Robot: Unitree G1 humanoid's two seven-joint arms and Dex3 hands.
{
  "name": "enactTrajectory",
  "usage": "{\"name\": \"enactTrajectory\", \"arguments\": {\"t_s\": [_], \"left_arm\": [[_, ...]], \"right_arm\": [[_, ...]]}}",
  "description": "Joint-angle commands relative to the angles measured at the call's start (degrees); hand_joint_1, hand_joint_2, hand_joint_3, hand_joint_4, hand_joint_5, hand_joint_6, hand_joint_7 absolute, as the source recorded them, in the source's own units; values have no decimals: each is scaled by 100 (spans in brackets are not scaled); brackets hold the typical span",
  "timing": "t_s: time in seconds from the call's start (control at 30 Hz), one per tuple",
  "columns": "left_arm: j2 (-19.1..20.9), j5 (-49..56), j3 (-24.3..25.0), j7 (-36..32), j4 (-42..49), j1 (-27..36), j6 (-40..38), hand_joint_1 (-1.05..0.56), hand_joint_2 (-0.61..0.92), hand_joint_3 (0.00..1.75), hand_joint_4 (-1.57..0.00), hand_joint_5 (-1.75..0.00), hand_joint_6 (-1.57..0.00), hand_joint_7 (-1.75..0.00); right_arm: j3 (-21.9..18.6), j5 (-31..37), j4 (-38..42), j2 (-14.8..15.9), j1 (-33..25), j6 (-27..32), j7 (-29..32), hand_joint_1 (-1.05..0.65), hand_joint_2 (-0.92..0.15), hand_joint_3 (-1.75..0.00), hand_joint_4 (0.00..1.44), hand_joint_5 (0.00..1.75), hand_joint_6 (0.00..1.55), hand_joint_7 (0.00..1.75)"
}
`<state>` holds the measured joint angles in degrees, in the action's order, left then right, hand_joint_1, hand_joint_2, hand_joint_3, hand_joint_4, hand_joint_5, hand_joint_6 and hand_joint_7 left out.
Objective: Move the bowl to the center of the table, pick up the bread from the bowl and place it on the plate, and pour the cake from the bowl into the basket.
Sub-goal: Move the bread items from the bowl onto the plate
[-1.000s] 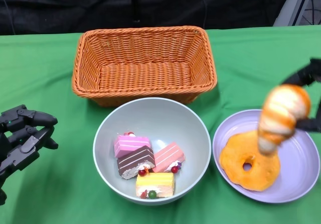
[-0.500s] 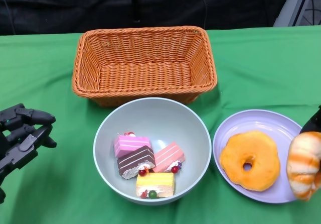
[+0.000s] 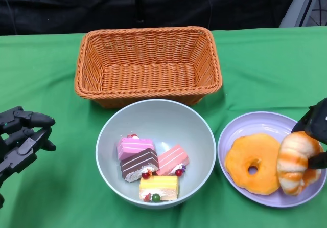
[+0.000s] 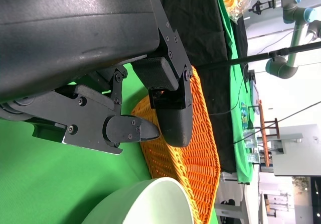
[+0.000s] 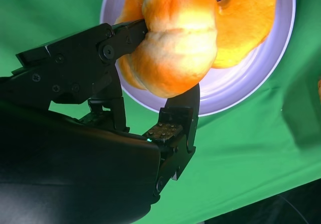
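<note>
Right robot hand (image 3: 318,136) grips the bread (image 3: 294,161) low over the plate (image 3: 245,123) at four o'clock, ready to release; left robot hand (image 3: 20,141) idles, fingers closed.

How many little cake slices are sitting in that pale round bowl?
4, clustered in the pale round bowl: a pink cake slice, a chocolate-brown slice below it, a pink striped slice to the right, and a yellow slice nearest the robot.

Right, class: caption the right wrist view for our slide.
Right hand holding the bread above the purple plate beside the doughnut.
</note>
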<state>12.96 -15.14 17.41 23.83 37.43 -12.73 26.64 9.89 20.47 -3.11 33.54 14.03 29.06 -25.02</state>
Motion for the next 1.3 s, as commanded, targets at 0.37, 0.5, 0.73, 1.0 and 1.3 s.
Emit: {"name": "enactTrajectory", "arguments": {"t_s": [0.37, 0.5, 0.73, 1.0, 1.3], "left_arm": [[106, 6, 40, -76, -84, 60, 31, -10, 92, 29, -79, -129, -96, -71], [123, -19, 44, -23, -45, 40, 31, -9, 92, 31, -78, -129, -96, -71], [132, -10, 46, -38, -59, 47, 20, -9, 92, 30, -78, -129, -96, -70], [146, 36, 25, -66, -42, 25, 0, -10, 92, 30, -77, -130, -95, -70], [143, -22, 44, -14, 28, -32, 6, -9, 92, 32, -78, -130, -96, -70]], "right_arm": [[574, 653, -212, 195, 1, -180, -229, -37, -92, -6, 45, 15, 29, 1], [666, 878, -420, 223, 23, 95, -424, -51, -92, -10, 28, 2, 13, 0], [662, 1120, -833, 148, -115, 275, -410, -62, -92, -11, 10, 0, 0, 0], [525, 1118, -1329, 224, -89, 495, -731, -64, -92, -11, 6, 0, 0, 0], [311, 862, -1669, 739, 129, 614, -1750, -66, -92, -5, 14, 4, 0, 0]]}}
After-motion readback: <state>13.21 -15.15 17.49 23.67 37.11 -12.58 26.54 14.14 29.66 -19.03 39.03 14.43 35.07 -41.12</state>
